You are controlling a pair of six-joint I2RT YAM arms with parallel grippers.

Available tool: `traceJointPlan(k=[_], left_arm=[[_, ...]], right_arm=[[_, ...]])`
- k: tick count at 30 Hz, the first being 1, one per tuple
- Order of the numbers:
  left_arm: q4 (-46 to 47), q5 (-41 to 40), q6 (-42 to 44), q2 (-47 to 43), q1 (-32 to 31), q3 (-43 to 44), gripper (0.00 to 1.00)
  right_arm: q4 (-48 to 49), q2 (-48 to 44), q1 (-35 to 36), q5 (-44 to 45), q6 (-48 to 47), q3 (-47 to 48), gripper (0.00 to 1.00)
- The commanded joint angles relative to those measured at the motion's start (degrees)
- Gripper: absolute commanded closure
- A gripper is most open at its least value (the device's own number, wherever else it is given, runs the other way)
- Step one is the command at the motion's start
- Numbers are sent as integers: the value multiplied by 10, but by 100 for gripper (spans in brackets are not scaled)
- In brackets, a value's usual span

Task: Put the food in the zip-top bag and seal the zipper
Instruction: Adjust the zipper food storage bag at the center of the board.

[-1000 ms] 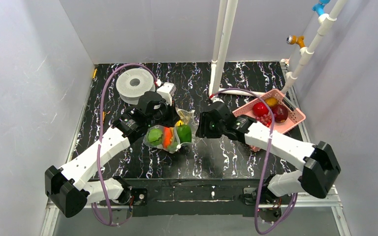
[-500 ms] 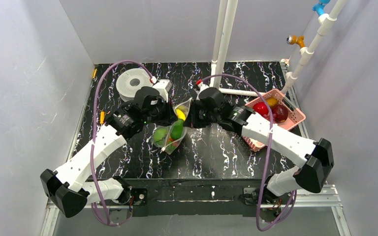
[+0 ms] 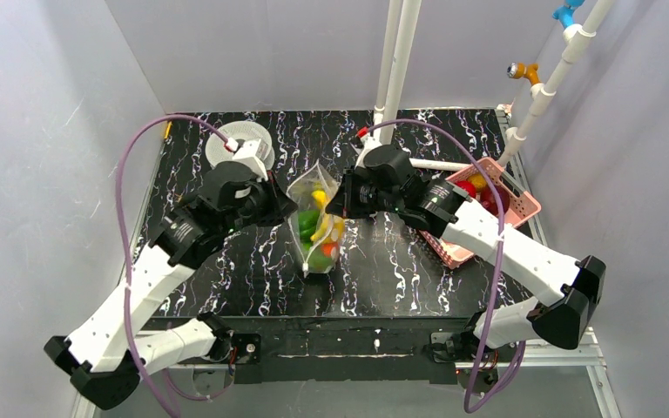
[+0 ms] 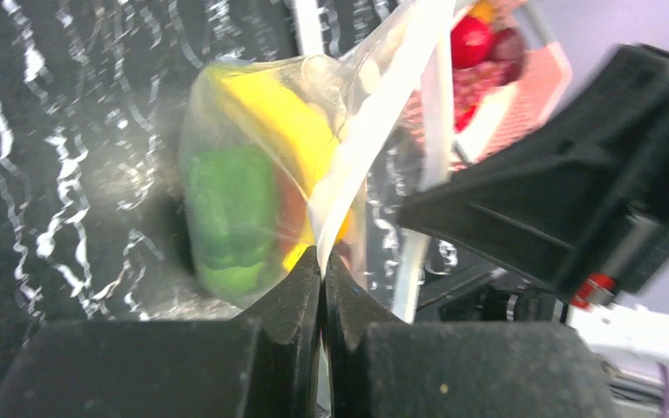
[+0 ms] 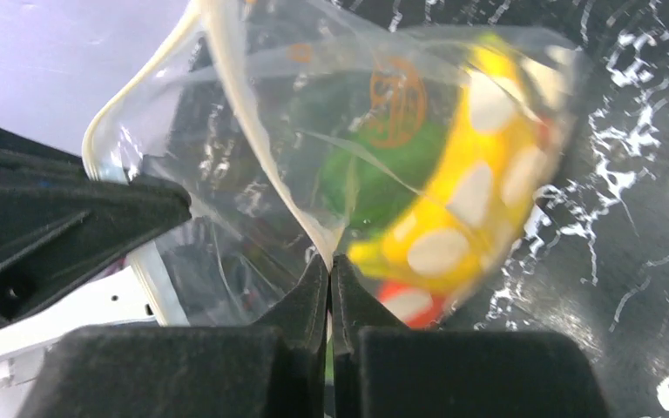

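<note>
Above the counter (image 3: 226, 261), the bag (image 3: 305, 187) hangs between both arms, food (image 3: 319, 228) inside; left claw (image 4: 322, 261) and right claw (image 5: 331, 261) each pinch its mouth edge, holding the mouth open.

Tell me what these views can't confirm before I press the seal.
1. Zipper: blurred in the left wrist view, too small from the top; whether any of it is sealed is unclear.
2. Food inside the zip-top bag: motion-blurred in both wrist views, overlapping from above; count unknown.
3. Pink basket: the right arm covers its near part in the top view, so some contents are hidden.
</note>
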Motion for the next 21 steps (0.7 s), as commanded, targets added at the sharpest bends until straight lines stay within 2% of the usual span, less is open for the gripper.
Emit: traceJointPlan(k=[1,9,13,21], left_arm=[[-69,-62,-2,51,3,6,100],[-49,-23,-11,30,3,9,100],[-54,-27,-11,32,3,9,100],[-51,-22,-16,46,3,4,100]], right_arm=[[3,-19,0,37,-9,-30,99],[4,-3,0,10,-19,-25,98],[-24,-7,0,15,-38,-1,75],[-66,-56,0,40,-71,22,56]])
